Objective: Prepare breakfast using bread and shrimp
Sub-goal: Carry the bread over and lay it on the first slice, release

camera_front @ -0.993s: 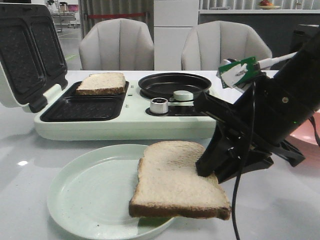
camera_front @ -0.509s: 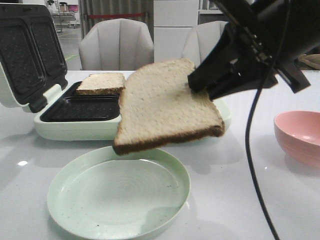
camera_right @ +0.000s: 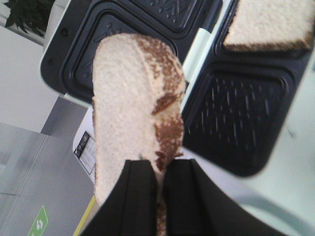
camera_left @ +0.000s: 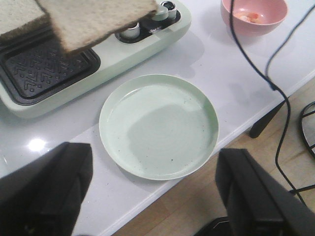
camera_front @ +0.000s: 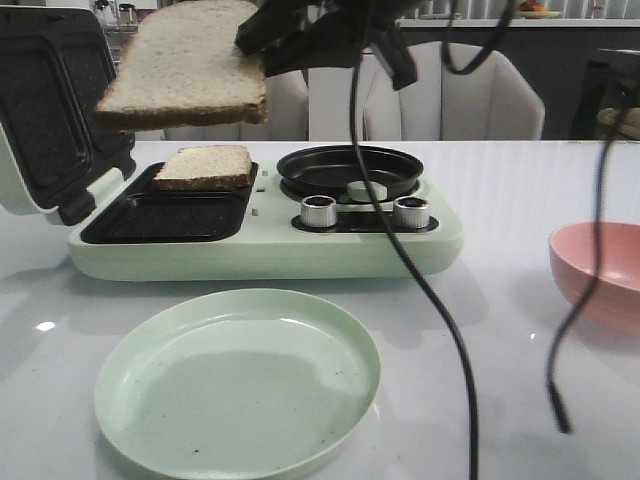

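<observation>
So the biggest thing on the tabletop (camera_front: 520, 380) is the pale green sandwich maker (camera_front: 260, 245), lid (camera_front: 55, 105) thrown open and leaning back. Two dark grill wells sit in it: the far well already has one bread slice (camera_front: 205, 166) lying flat in it, the near well (camera_front: 165, 216) is bare. Beside the wells, a small round black pan (camera_front: 350, 168) and two metal knobs (camera_front: 318, 211) are built into the same unit.

In front of it, nearer the camera, an empty pale green plate (camera_front: 235, 375) is seen. Off to the right a pink bowl (camera_front: 598, 272) is parked, and in the left wrist view something small and pinkish-white, probably the shrimp (camera_left: 248, 17), can be made out inside it, though it's too small to be sure.

The second bread slice (camera_front: 185, 65) is held high in the air by the right claw (camera_right: 161, 169), pinched at one crust edge. From the pinch, the slice sticks out toward the open lid, with its flat side steeply tilted and turned toward the front camera. It hangs over the grill wells rather than over the plate.

What the next move would seem to hinge on: the bare near well lies below the held slice and a bit toward the camera, so a drop downward and slightly back looks needed. The right arm is clearly the one nearer the grill wells. The left claw (camera_left: 152, 196) is spread wide, holding nothing, back over the tabletop edge near the plate.
</observation>
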### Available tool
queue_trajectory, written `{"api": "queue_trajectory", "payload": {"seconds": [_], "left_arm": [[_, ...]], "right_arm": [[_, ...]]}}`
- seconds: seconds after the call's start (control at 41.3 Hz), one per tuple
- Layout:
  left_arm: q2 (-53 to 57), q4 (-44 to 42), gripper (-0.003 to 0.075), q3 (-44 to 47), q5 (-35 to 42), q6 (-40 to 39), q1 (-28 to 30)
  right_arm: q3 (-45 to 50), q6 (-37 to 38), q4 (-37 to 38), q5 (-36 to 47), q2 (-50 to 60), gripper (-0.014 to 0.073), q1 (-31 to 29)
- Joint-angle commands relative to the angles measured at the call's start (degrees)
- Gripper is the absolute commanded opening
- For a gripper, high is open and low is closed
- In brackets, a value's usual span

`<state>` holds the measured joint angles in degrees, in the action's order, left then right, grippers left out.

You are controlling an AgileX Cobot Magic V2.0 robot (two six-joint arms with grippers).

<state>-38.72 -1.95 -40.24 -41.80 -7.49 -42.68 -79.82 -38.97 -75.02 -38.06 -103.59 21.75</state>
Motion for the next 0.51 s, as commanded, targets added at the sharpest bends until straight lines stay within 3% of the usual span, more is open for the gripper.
{"api": "queue_trajectory", "payload": {"seconds": [0.0,0.315,0.363,0.484], "left_arm": [[-0.20,-0.71,0.0570,-1.60,4.13,-0.10,-0.45],[-0.20,-1.15,0.0570,-1.60,4.13,-0.10,-0.45],[-0.20,-1.15,0.0570,-1.60,4.13,-0.10,-0.45],[-0.20,-1.15,0.0570,-1.60,4.13,-0.10,-0.45]], "right_arm": [[-7.61,-1.13,-3.59,-1.71,-3.02,0.0007,0.16],[-18.62,-1.13,-3.92,-3.45,-15.98,0.0021,0.19],[-18.90,-1.13,-3.92,-3.49,-16.57,0.0065,0.19],[-18.90,-1.13,-3.92,-2.06,-17.16,0.0341,0.24]]}}
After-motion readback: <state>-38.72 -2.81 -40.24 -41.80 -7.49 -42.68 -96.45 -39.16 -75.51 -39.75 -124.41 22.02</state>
